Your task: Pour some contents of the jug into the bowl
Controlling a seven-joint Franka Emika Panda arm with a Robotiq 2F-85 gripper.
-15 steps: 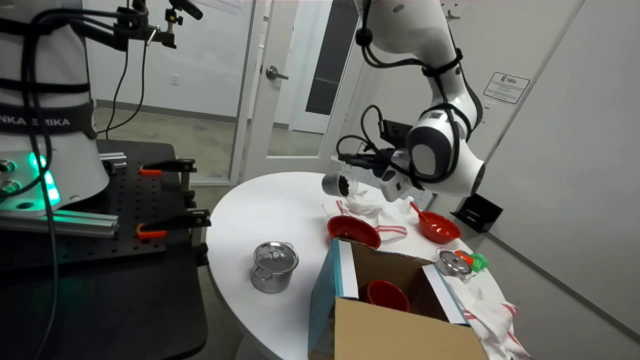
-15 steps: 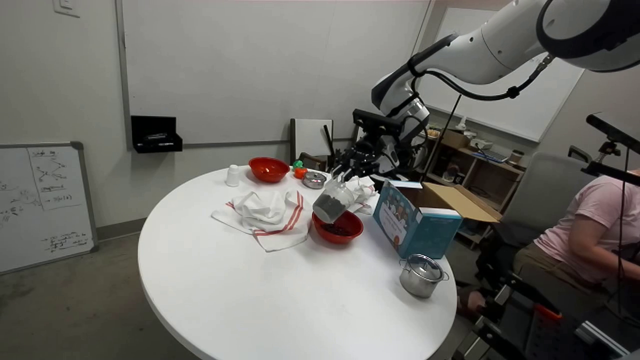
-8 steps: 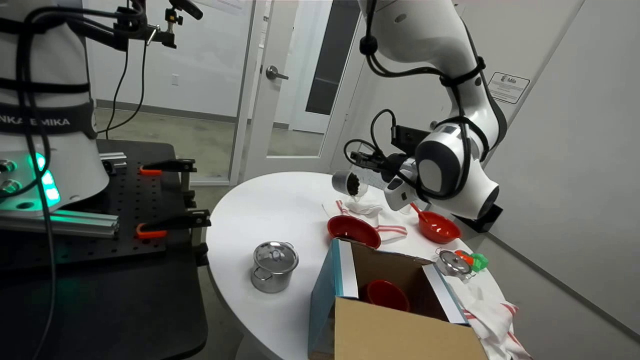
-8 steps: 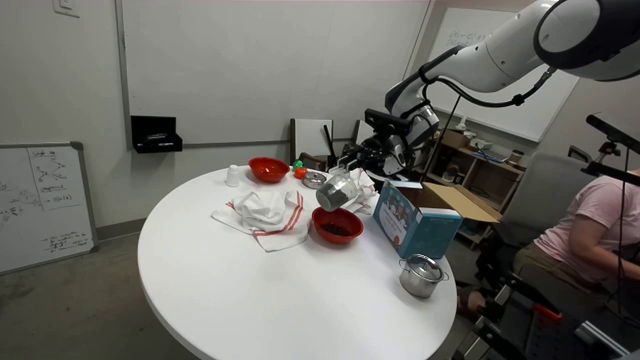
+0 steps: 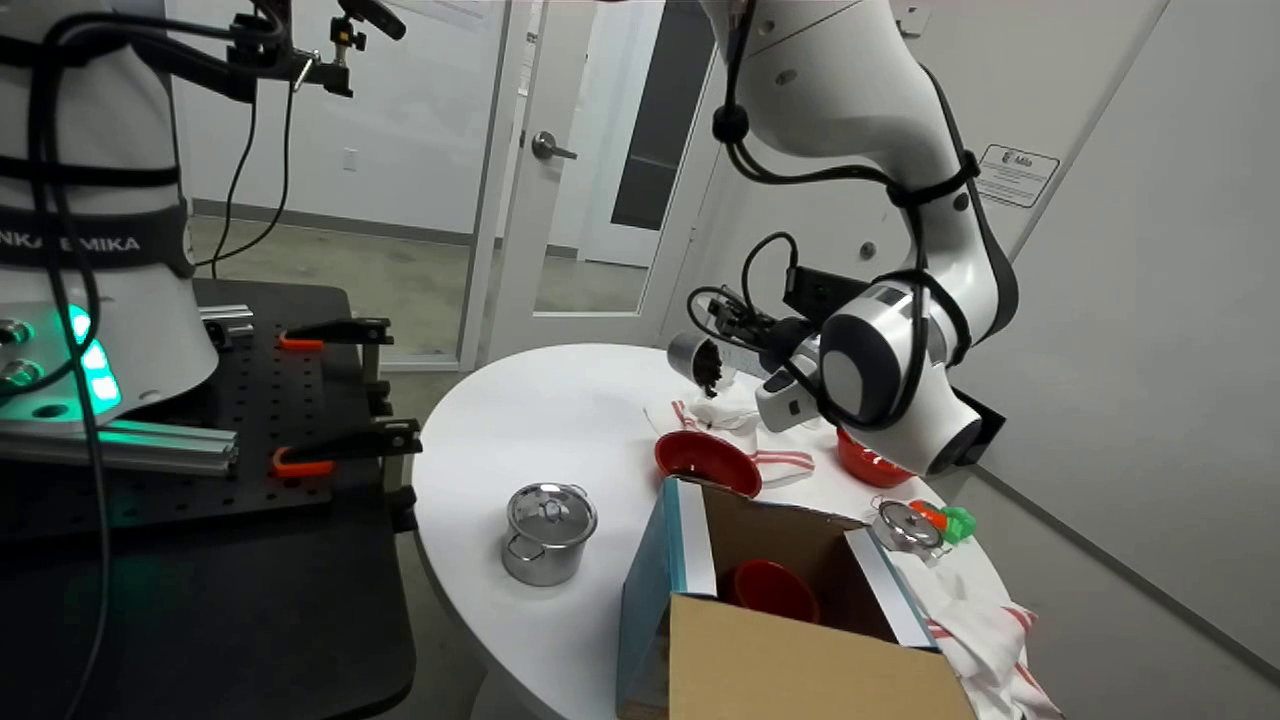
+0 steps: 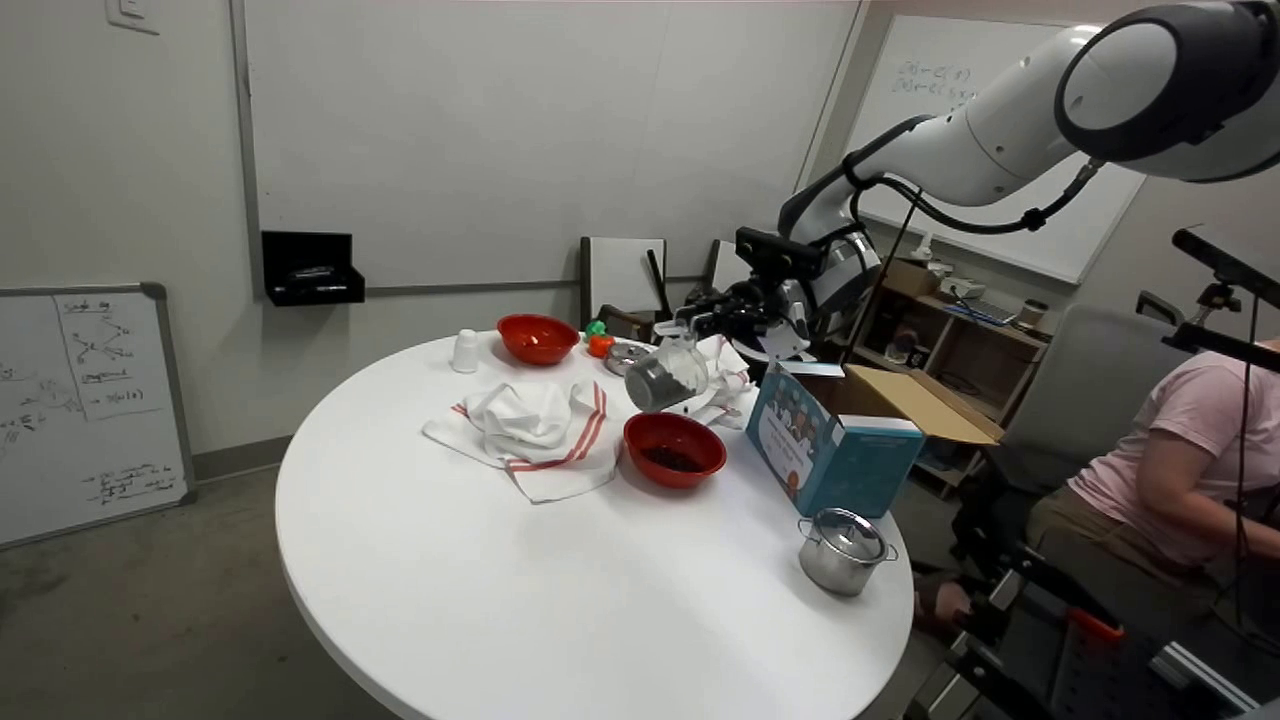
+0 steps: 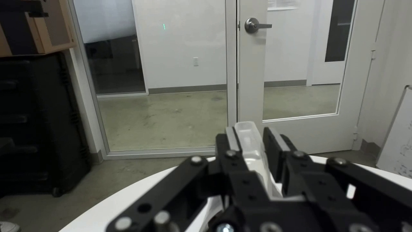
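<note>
The jug (image 5: 690, 360) is a small greyish see-through vessel with dark contents inside. It hangs tilted in the air in both exterior views (image 6: 665, 380). My gripper (image 7: 249, 133) is shut on the jug's clear handle (image 7: 256, 164), which lies between the fingers in the wrist view. In an exterior view the gripper (image 6: 692, 326) holds the jug above and slightly behind the red bowl (image 6: 675, 475). The bowl stands on the table with dark contents in it. It also shows in an exterior view (image 5: 707, 462). I cannot tell whether the jug is directly over it.
A blue open box (image 6: 830, 450) stands beside the bowl. A lidded silver pot (image 6: 845, 560) is near the table edge. A striped cloth (image 6: 540, 440) lies on the bowl's other side. Another red bowl (image 6: 538, 340) and a shallow silver pan (image 5: 908, 527) are further back.
The arm has drawn the jug up and back, so it overlaps the bowl less in an exterior view. Its tilt has shifted a little. The bowl has stayed in place.
</note>
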